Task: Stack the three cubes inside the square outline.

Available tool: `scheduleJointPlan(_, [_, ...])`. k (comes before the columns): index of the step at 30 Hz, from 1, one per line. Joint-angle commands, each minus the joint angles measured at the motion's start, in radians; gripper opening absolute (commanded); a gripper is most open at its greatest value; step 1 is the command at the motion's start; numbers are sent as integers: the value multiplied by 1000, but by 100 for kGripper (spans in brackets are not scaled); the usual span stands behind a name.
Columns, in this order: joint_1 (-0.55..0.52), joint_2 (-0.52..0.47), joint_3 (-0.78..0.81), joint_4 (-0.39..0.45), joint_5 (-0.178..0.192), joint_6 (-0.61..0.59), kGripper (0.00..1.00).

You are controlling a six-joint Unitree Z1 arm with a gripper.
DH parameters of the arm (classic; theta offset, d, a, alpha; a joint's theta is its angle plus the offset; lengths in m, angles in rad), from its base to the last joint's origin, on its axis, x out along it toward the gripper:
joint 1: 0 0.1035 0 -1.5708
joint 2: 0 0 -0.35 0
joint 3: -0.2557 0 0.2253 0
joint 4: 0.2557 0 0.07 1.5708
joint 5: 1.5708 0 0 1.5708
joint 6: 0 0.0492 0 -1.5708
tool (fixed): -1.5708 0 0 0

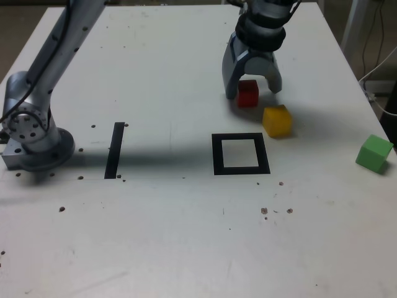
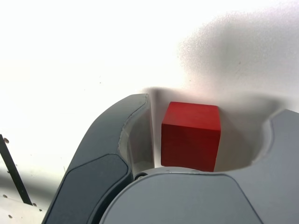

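At desk's far side your pincer point(image 1: 252, 85) straddles red cube point(image 1: 247, 93), jaws apart, nothing gripped. Gaps look uneven; one jaw may hit first and shove it askew toward yellow cube point(image 1: 276, 120).

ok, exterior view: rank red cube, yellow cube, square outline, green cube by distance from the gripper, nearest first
From the gripper:
1. Red cube, sitting between the jaws.
2. Yellow cube, just toward the exterior view's right and nearer the camera.
3. Square outline, empty, in front of the gripper.
4. Green cube, at the table's right edge.
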Motion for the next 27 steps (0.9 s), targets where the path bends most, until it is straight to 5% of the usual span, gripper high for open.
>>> scheduleJointPlan(1, [0, 2, 0, -2, 2, -1, 29])
scheduleJointPlan(27, [-2, -8, 11, -1, -6, -1, 28])
